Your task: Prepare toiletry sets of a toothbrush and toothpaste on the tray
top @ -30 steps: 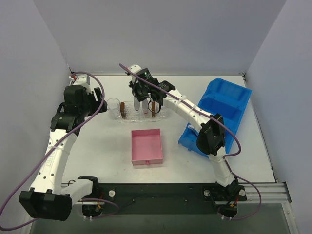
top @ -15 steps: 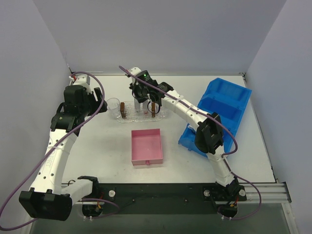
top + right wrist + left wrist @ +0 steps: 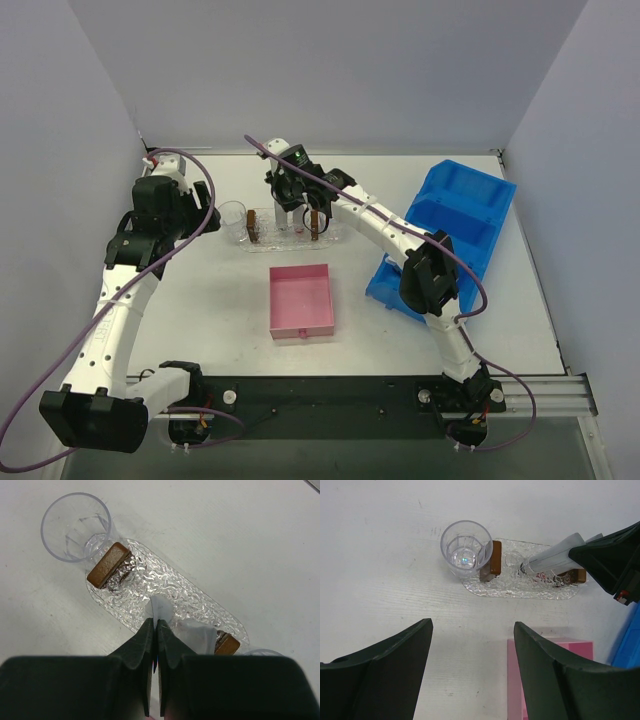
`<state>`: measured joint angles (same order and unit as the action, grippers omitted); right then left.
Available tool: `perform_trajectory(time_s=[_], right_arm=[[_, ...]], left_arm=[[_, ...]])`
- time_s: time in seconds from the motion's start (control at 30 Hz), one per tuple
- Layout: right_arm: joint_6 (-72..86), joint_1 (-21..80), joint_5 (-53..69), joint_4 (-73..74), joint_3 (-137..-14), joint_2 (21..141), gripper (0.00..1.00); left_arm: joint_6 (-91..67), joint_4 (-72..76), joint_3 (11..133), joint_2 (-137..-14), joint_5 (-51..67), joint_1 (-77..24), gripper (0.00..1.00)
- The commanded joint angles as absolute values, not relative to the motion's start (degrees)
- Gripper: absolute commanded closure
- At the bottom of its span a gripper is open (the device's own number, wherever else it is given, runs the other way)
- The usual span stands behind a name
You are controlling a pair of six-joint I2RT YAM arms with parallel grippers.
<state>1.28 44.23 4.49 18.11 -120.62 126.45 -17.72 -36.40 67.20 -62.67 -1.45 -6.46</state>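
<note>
My right gripper (image 3: pixel 154 626) is clenched on a small flat silver-grey toothpaste tube (image 3: pixel 551 559), holding it tilted over the middle of the long oval tray (image 3: pixel 505 586) of clear bumpy plastic, between its two brown blocks (image 3: pixel 491 565). My left gripper (image 3: pixel 472 626) hangs released, grasping nothing, near the tray's left end.
</note>
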Motion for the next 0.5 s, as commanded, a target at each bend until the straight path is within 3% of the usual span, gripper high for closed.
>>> perform_trajectory(time_s=[0.0, 0.47], right_arm=[[1.7, 43.8, 5.8, 15.6, -120.3, 126.7, 1.00], [1.3, 43.8, 6.2, 15.6, -119.7, 127.1, 0.90]], left_arm=[[-17.2, -34.2, 67.4, -61.8, -1.4, -6.7, 0.23], [-17.1, -34.2, 66.9, -61.3, -1.3, -6.7, 0.24]])
